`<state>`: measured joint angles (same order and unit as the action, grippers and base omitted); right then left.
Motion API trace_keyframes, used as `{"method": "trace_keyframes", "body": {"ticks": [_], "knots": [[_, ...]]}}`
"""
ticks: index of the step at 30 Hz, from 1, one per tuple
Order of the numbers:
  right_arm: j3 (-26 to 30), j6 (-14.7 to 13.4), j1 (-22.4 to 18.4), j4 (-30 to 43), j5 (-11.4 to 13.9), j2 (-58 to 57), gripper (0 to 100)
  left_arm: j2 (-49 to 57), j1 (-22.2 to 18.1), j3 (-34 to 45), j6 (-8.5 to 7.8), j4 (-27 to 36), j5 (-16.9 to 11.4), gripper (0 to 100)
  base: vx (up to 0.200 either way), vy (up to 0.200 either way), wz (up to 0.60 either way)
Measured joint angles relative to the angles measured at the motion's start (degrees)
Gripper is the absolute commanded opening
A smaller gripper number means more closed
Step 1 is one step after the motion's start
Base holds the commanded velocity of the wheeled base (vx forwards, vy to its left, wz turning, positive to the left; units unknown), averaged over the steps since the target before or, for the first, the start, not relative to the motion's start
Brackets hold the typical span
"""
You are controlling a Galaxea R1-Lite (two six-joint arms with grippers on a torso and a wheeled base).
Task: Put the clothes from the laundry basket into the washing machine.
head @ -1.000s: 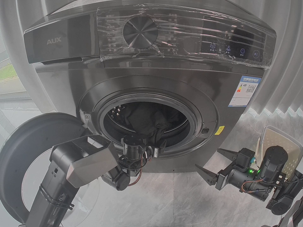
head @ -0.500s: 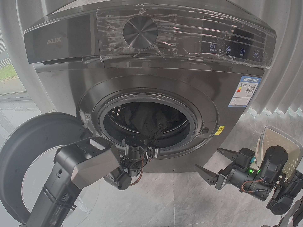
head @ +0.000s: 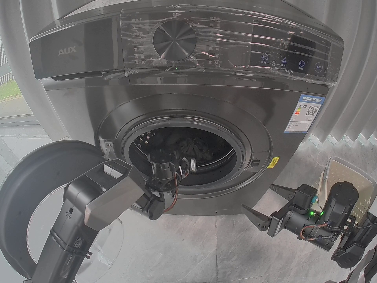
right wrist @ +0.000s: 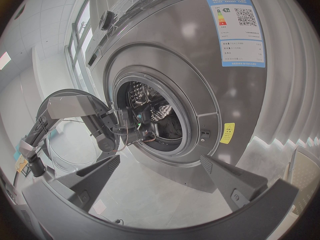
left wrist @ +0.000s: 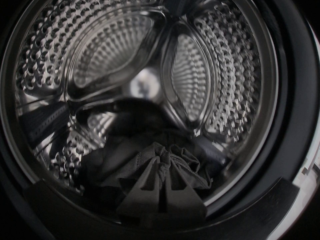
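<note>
The grey washing machine [head: 220, 99] stands with its round door [head: 35, 185] swung open to the left. My left gripper [left wrist: 162, 162] is inside the drum mouth, shut on a bunched black garment [left wrist: 186, 159] that gathers at its fingertips. More dark cloth [left wrist: 126, 150] lies on the drum floor behind it. From the head view the same garment [head: 192, 144] shows low in the drum. My right gripper [head: 257, 198] hangs open and holds nothing, low to the right of the machine front, beside the pale laundry basket [head: 347, 175].
The drum's perforated steel wall [left wrist: 230, 77] surrounds the left gripper, with the rubber door seal [left wrist: 286, 124] close around it. Grey tiled floor [head: 212, 248] stretches in front of the machine. A pleated curtain [head: 353, 99] hangs at the right.
My left arm has lifted and pushed forward, and its gripper has closed on the black garment in the drum. The right arm has stayed put.
</note>
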<state>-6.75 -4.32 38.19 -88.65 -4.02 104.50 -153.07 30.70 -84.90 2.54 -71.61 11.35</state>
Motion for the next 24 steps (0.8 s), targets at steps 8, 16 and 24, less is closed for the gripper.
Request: {"method": "trace_keyframes", "body": {"ticks": [8,16,24], "knots": [[0.00,0.00,0.00,0.00,-0.02,0.00,100,-1.05,-1.05,-10.84,0.22,1.05,0.50,0,0.000,0.000,0.00],[0.06,0.00,-0.02,0.00,0.00,-0.01,100,-3.55,-2.10,-15.82,0.22,1.93,0.59,0,0.000,0.000,0.00],[0.09,0.00,0.00,0.00,0.01,-0.04,100,-4.11,-2.23,-16.18,0.35,1.93,0.57,100,0.000,0.000,0.00]]}}
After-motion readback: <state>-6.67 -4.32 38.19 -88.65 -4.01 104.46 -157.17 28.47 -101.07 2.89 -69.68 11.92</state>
